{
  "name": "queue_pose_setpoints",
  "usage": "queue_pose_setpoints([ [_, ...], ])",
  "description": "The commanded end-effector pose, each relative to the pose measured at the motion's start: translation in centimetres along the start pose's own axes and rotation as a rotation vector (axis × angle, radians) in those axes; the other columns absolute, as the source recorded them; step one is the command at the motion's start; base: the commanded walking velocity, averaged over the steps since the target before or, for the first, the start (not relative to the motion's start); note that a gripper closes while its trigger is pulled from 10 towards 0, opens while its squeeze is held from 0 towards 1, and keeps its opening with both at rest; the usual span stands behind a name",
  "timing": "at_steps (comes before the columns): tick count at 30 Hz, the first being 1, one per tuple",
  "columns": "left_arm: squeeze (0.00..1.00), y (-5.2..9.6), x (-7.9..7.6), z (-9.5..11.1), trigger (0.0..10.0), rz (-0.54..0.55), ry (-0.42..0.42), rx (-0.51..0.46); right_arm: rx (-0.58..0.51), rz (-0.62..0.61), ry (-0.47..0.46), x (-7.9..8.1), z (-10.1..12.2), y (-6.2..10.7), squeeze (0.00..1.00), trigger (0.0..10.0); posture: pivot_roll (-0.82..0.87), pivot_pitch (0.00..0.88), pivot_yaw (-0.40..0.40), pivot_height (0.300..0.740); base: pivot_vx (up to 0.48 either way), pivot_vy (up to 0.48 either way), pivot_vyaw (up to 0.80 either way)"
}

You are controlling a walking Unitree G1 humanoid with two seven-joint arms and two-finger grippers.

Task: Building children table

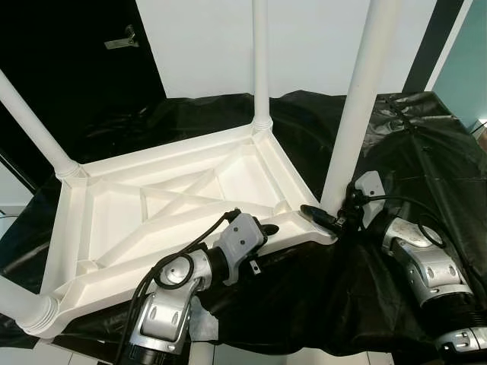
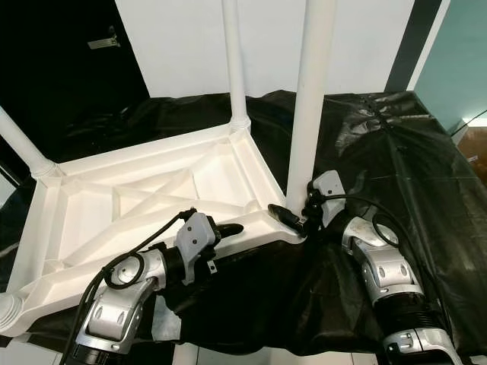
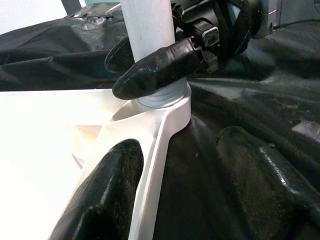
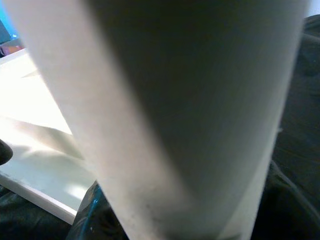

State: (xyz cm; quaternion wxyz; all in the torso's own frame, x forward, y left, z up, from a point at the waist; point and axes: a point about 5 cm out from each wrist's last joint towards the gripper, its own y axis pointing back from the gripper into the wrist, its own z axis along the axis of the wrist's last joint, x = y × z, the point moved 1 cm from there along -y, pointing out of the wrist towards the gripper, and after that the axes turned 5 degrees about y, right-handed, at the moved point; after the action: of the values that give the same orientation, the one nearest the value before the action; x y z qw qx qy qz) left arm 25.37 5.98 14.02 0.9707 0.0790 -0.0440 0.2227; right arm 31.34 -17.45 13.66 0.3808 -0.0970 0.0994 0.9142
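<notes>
A white plastic children's table [image 1: 152,163] lies upside down on a black sheet. Legs stand in its corners: the near-right leg [image 1: 365,99], a far leg [image 1: 260,61], a left leg [image 1: 30,122] and a near-left leg [image 1: 23,304]. My right gripper [image 1: 323,215] is shut on the base of the near-right leg, just above its socket; the left wrist view shows its fingers [image 3: 155,65] clasping that leg. My left gripper [image 1: 266,232] is open at the table's near rim, one finger [image 3: 110,200] over the white underside and the other on the sheet side.
The black sheet [image 1: 426,152] covers the whole work surface and drapes over its front edge. A dark panel with a metal bracket [image 1: 122,38] stands at the back left, beside a white wall. A pale scrap [image 1: 202,323] lies under my left arm.
</notes>
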Motion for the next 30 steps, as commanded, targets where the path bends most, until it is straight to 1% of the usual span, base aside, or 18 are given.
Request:
queue_pose_setpoints([
  [1, 0.0, 0.2, 1.1, 0.1, 10.0, 0.172, -0.007, -0.002, 0.03, 0.019, -0.009, 0.3, -0.7, 0.1, 0.0, 0.0, -0.07, 0.019, 0.035, 0.74, 0.0, 0.0, 0.0],
  [4, 0.0, 0.2, 1.0, 0.1, 10.0, 0.17, -0.007, -0.003, 0.032, -0.006, -0.013, 0.2, -0.8, 0.3, 0.0, 0.0, -0.07, 0.019, 0.033, 0.74, 0.0, 0.0, 0.0],
  [5, 0.0, 0.2, 1.0, 0.1, 10.0, 0.169, -0.006, -0.003, 0.031, -0.039, -0.015, 0.2, -0.8, 0.5, 0.0, 10.0, -0.07, 0.021, 0.033, 0.74, 0.0, 0.0, 0.0],
  [6, 0.0, 0.3, 0.9, 0.1, 10.0, 0.168, -0.006, -0.002, 0.032, -0.093, -0.012, 0.2, -0.7, 0.6, 0.0, 10.0, -0.07, 0.023, 0.032, 0.74, 0.0, 0.0, 0.0],
  [7, 0.0, 0.3, 0.9, 0.1, 10.0, 0.168, -0.006, -0.002, 0.032, -0.093, -0.012, 0.2, -0.7, 0.6, 0.0, 10.0, -0.07, 0.023, 0.032, 0.74, 0.0, 0.0, 0.0],
  [8, 0.0, 0.3, 0.8, 0.1, 10.0, 0.167, -0.004, -0.002, 0.033, -0.181, -0.019, 0.6, -0.7, 0.7, 0.0, 10.0, -0.07, 0.026, 0.031, 0.74, 0.0, 0.0, 0.0],
  [9, 0.0, 0.3, 0.8, 0.1, 10.0, 0.167, -0.004, -0.002, 0.033, -0.181, -0.019, 0.6, -0.7, 0.7, 0.0, 10.0, -0.07, 0.026, 0.031, 0.74, 0.0, 0.0, 0.0],
  [14, 0.0, 0.4, 0.6, 0.0, 10.0, 0.164, 0.001, 0.001, 0.044, -0.357, -0.021, 1.1, -0.7, 0.4, 0.0, 10.0, -0.07, 0.031, 0.031, 0.74, 0.0, 0.0, 0.0],
  [16, 0.0, 0.4, 0.5, -0.1, 10.0, 0.16, 0.003, 0.002, 0.053, -0.497, -0.073, 1.5, -0.9, 0.3, 0.0, 10.0, -0.07, 0.03, 0.03, 0.74, 0.0, 0.0, 0.0],
  [17, 0.0, 0.4, 0.5, -0.1, 10.0, 0.16, 0.003, 0.002, 0.053, -0.497, -0.073, 1.5, -0.9, 0.3, 0.0, 10.0, -0.07, 0.03, 0.03, 0.74, 0.0, 0.0, 0.0],
  [21, 0.0, 0.4, 0.4, -0.1, 10.0, 0.157, 0.005, 0.004, 0.08, -0.693, -0.142, 2.7, -1.4, 0.0, 0.0, 10.0, -0.07, 0.026, 0.03, 0.74, 0.0, 0.0, 0.0],
  [22, 0.0, 0.4, 0.4, -0.1, 10.0, 0.157, 0.005, 0.004, 0.08, -0.693, -0.142, 2.7, -1.4, 0.0, 0.0, 10.0, -0.07, 0.026, 0.03, 0.74, 0.0, 0.0, 0.0],
  [23, 0.0, 0.5, 0.3, -0.1, 10.0, 0.155, 0.005, 0.006, 0.096, -0.757, -0.138, 3.0, -1.5, 0.0, 0.0, 10.0, -0.07, 0.022, 0.03, 0.74, 0.0, 0.0, 0.0],
  [24, 0.0, 0.5, 0.3, -0.1, 10.0, 0.155, 0.005, 0.006, 0.096, -0.757, -0.138, 3.0, -1.5, 0.0, 0.0, 10.0, -0.07, 0.022, 0.03, 0.74, 0.0, 0.0, 0.0],
  [25, 0.0, 0.5, 0.3, -0.2, 10.0, 0.153, 0.005, 0.007, 0.109, -0.816, -0.146, 3.3, -1.7, 0.1, 0.0, 10.0, -0.06, 0.021, 0.03, 0.74, 0.0, 0.0, 0.0],
  [26, 0.0, 0.5, 0.3, -0.2, 10.0, 0.153, 0.005, 0.007, 0.109, -0.816, -0.146, 3.3, -1.7, 0.1, 0.0, 10.0, -0.06, 0.021, 0.03, 0.74, 0.0, 0.0, 0.0],
  [28, 0.0, 0.6, 0.3, -0.2, 10.0, 0.151, 0.003, 0.01, 0.13, -0.897, -0.169, 4.0, -2.0, 0.1, 0.0, 10.0, -0.06, 0.018, 0.031, 0.74, 0.0, 0.0, 0.0],
  [30, 0.0, 0.6, 0.3, -0.2, 10.0, 0.15, 0.003, 0.011, 0.125, -0.909, -0.181, 4.2, -1.9, 0.1, 0.0, 10.0, -0.06, 0.014, 0.034, 0.74, 0.0, 0.0, 0.0],
])
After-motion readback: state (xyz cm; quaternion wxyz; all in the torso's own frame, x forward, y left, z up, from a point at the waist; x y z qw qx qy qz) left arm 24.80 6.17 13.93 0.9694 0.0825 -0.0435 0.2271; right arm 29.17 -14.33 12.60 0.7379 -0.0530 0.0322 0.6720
